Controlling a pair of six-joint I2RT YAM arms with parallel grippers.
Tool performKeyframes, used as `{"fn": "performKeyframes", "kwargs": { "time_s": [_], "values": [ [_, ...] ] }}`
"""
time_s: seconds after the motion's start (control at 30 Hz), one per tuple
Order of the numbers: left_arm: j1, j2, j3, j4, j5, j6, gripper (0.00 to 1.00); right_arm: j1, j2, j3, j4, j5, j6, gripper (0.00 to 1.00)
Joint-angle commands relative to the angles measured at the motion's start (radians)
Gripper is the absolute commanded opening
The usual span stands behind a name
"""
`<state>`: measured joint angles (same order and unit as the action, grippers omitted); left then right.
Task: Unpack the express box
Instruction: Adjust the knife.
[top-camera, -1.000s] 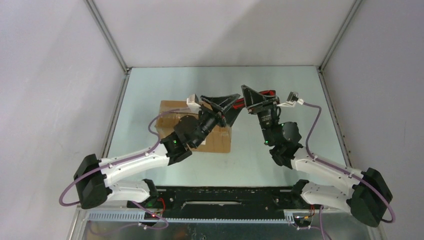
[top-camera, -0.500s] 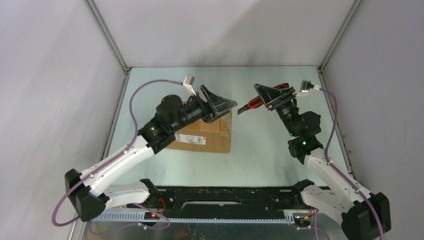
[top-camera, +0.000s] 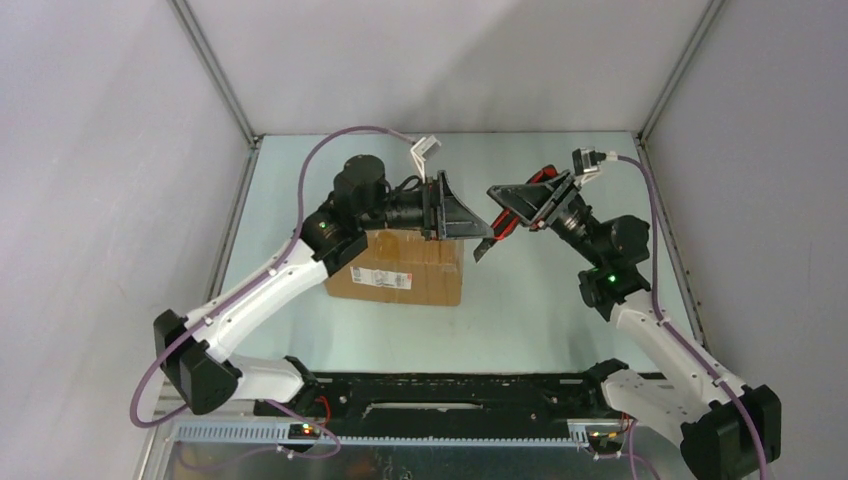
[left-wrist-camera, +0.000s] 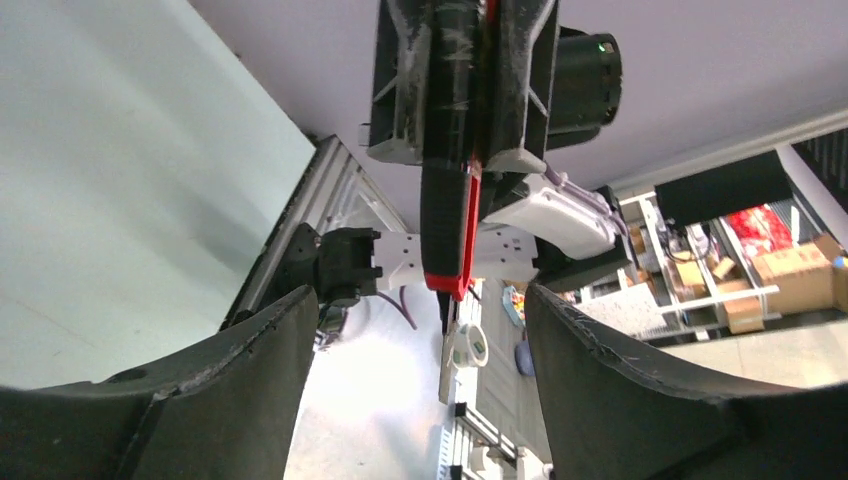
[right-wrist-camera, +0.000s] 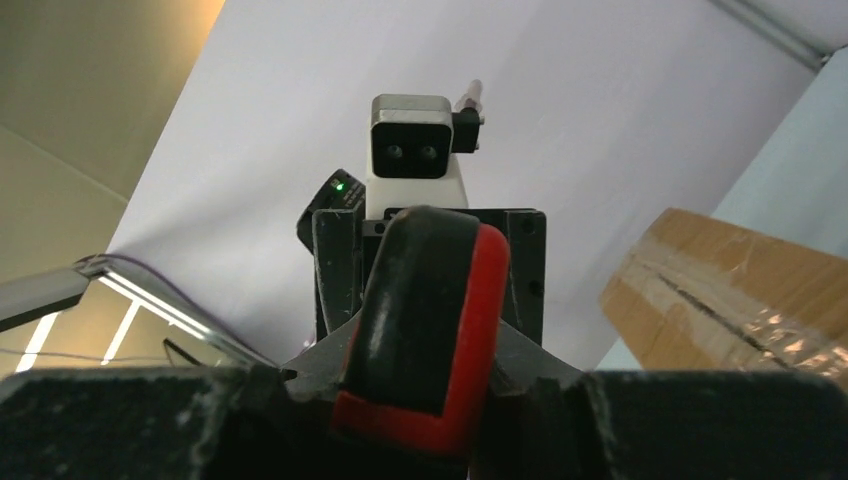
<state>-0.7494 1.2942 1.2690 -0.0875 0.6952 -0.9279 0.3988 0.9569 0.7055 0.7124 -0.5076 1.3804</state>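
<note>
The express box (top-camera: 412, 270), brown cardboard with a taped seam, lies on the table left of centre, and its top corner shows in the right wrist view (right-wrist-camera: 740, 290). Above the box's right end hangs my left gripper (top-camera: 478, 228), open and turned to the right. My right gripper (top-camera: 512, 205) faces it, shut on a red and black utility knife (top-camera: 497, 230). In the left wrist view the knife (left-wrist-camera: 450, 220) points down toward the gap of the open left gripper (left-wrist-camera: 420, 310) without touching either finger. The right wrist view shows the knife (right-wrist-camera: 430, 320) clamped in my right gripper (right-wrist-camera: 420, 405).
A white printed label (top-camera: 381, 277) sits on the box's near side. Grey enclosure walls stand on the left, back and right of the pale green table (top-camera: 560, 300). A black rail (top-camera: 450, 395) with the arm bases runs along the near edge.
My left gripper has moved a little toward the near edge, its jaws wider. The right arm has turned the knife's tip more toward the near edge, and the two grippers face each other.
</note>
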Motion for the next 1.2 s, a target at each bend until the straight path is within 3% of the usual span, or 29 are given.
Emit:
{"fn": "performKeyframes", "kwargs": {
  "time_s": [0.0,0.2,0.53,0.63,0.8,1.03,1.17],
  "values": [
    [-0.015,-0.006,-0.041,0.262,0.101,-0.138,0.77,0.026,0.021,0.067,0.029,-0.062,0.061,0.0],
    [-0.03,0.022,-0.038,0.257,0.083,-0.158,0.61,0.05,0.026,0.068,-0.033,-0.012,0.107,0.0],
    [-0.025,0.053,-0.058,0.289,0.039,-0.303,0.19,0.072,0.033,0.071,-0.197,0.117,0.263,0.0],
    [-0.018,0.051,-0.063,0.285,0.014,-0.354,0.01,0.069,0.011,0.071,-0.26,0.143,0.281,0.0],
    [-0.007,0.054,-0.076,0.279,0.006,-0.396,0.0,0.058,-0.021,0.082,-0.302,0.151,0.221,0.0],
    [0.028,0.063,-0.047,0.198,0.064,-0.305,0.0,0.05,-0.025,0.109,-0.311,0.041,0.117,0.36],
    [0.056,0.052,-0.044,0.14,0.078,-0.23,0.0,0.035,-0.045,0.107,-0.318,0.003,0.09,0.45]
  ]
}}
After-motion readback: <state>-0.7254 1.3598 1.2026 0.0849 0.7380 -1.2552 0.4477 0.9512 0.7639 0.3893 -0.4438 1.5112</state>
